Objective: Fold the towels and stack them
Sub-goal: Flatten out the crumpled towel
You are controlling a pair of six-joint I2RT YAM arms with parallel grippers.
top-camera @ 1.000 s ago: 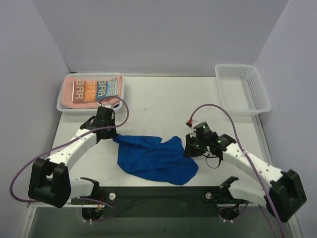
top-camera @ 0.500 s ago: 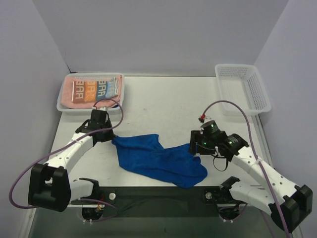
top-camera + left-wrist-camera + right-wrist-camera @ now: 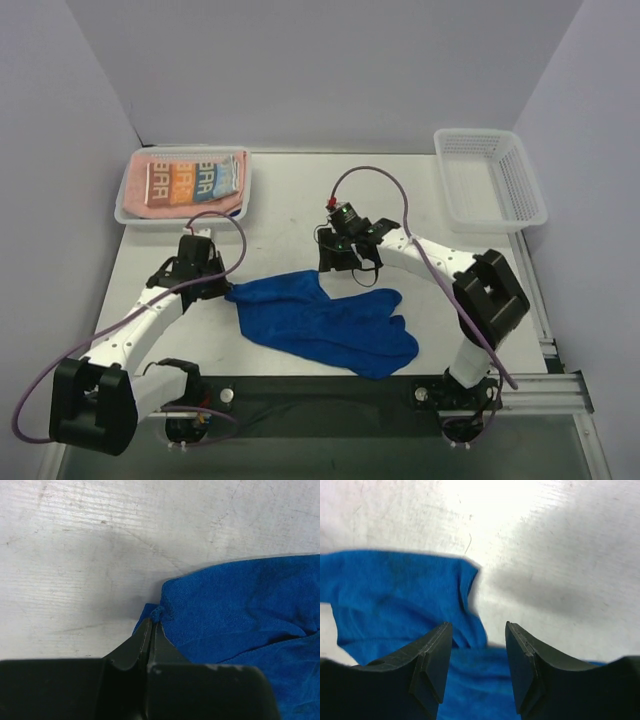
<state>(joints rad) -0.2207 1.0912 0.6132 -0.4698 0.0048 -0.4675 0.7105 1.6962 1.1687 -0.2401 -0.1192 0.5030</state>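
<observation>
Two towels, the salmon-pink towel and the lettered white towel lying on it, rest flat in the left basket at the far left and look already folded and stacked. By that reading, about two thirds of the job is done. What is left is the blue towel, which lies rumpled and unfolded on the table between the arms, with no clean fold made in it yet. The left gripper is pinched tight on its left corner. The right gripper hangs at the cloth's far edge with its jaws partly apart and nothing between them. Only the overhead view shows the basket stack and the cloth's whole outline. Only the left wrist view shows the small bunched nub of corner caught in the closed jaws. Only the right wrist view shows a loose flap of blue edge lying just beyond the gap, not yet gripped.
</observation>
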